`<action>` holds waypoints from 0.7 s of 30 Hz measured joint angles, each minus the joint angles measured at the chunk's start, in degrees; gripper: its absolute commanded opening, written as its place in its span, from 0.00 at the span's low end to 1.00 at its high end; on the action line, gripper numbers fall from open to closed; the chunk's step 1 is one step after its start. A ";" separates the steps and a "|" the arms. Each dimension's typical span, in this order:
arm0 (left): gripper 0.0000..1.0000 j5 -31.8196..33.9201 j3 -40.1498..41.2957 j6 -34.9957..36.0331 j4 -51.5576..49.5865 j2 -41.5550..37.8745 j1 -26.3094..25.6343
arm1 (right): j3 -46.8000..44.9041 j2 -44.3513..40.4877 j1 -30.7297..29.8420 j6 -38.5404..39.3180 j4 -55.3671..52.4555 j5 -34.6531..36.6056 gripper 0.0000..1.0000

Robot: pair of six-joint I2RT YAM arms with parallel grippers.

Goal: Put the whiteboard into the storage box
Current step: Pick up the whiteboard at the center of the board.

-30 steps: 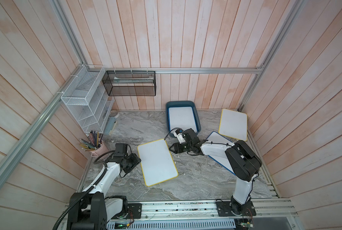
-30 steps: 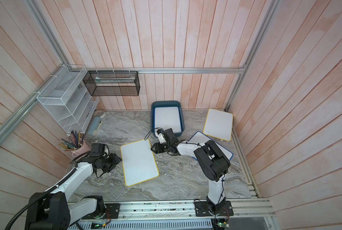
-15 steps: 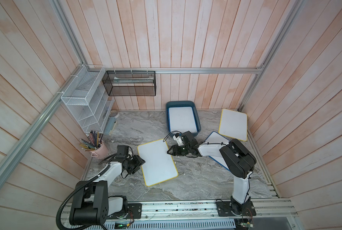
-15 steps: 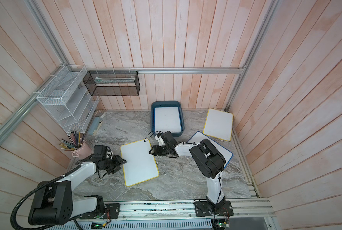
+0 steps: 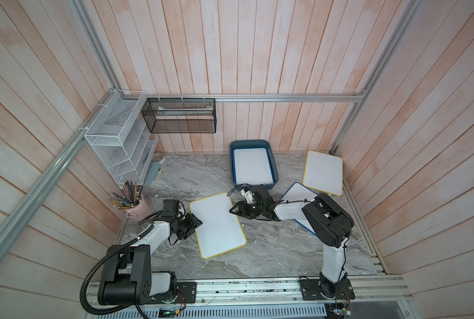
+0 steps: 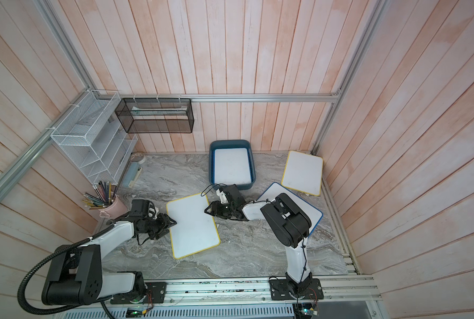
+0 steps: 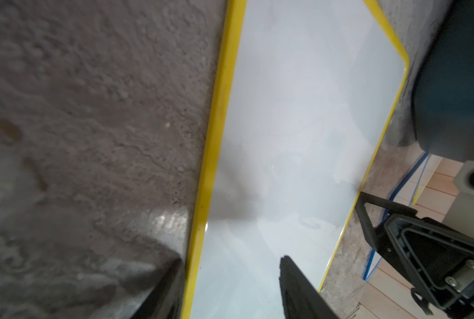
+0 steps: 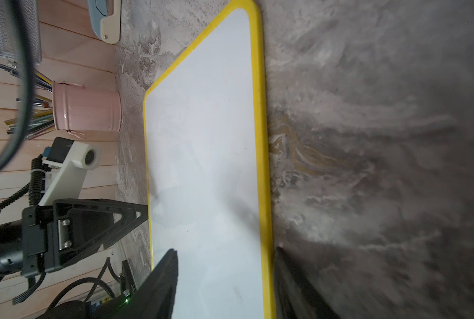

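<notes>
Status: partly done, as I read it. The storage box, a dark teal-blue plastic tub with rounded corners [image 5: 249, 144], sits at the upper middle of the table in both top views. It already holds one plain white rectangular whiteboard [image 5: 253, 165] lying flat, covering most of its floor. Three boards are outside it. The yellow-framed white rectangular whiteboard [image 5: 216, 225] lies on the grey marble-pattern tabletop [image 5: 271, 248] at frame centre, below and left of the box and apart from it. A second yellow-framed whiteboard [image 5: 324, 176] is at the upper right of the table, and a blue-framed whiteboard [image 5: 296, 192] is mostly hidden under the right arm. Work is on the centre board — the left gripper [image 7: 230, 259] is at its left long edge, the right gripper [image 8: 224, 250] at the opposite long edge, nearer the upper corner. Both wrist views show the jaws apart with the yellow rim between the fingers: one finger over the white face, one off the board by the tabletop. No clamp is visible on either. The board looks flat on the table, not lifted. So this reads as pre-grasp — left to do: close, lift, carry to the box, lay it on the board already there. Whether the other two boards count, the task line doesn't say.
</notes>
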State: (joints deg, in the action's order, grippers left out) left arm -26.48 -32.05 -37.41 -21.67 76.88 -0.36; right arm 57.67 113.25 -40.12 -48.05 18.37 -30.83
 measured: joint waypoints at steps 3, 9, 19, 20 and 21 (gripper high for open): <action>0.57 0.02 -0.20 0.50 0.09 0.26 0.00 | -0.15 0.33 -0.02 -0.46 0.98 -0.50 0.57; 0.58 -1.75 0.50 0.11 2.05 0.87 0.70 | -0.55 1.40 0.52 -2.64 4.70 -1.92 0.57; 0.58 -3.04 0.48 -0.13 6.64 2.91 0.76 | -5.62 2.51 2.69 -11.72 17.46 -5.31 0.56; 0.57 -3.06 0.31 -0.13 6.69 3.15 0.76 | -5.97 2.69 2.82 -12.61 18.67 -5.46 0.56; 0.57 -3.06 0.13 -0.13 6.80 3.39 0.76 | -6.32 2.84 2.91 -13.44 19.71 -5.51 0.56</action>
State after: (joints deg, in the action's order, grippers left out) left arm -29.54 -31.92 -37.54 -14.87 80.27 0.40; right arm 51.35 116.09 -37.21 -61.49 38.09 -36.34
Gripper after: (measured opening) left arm 0.575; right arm 0.560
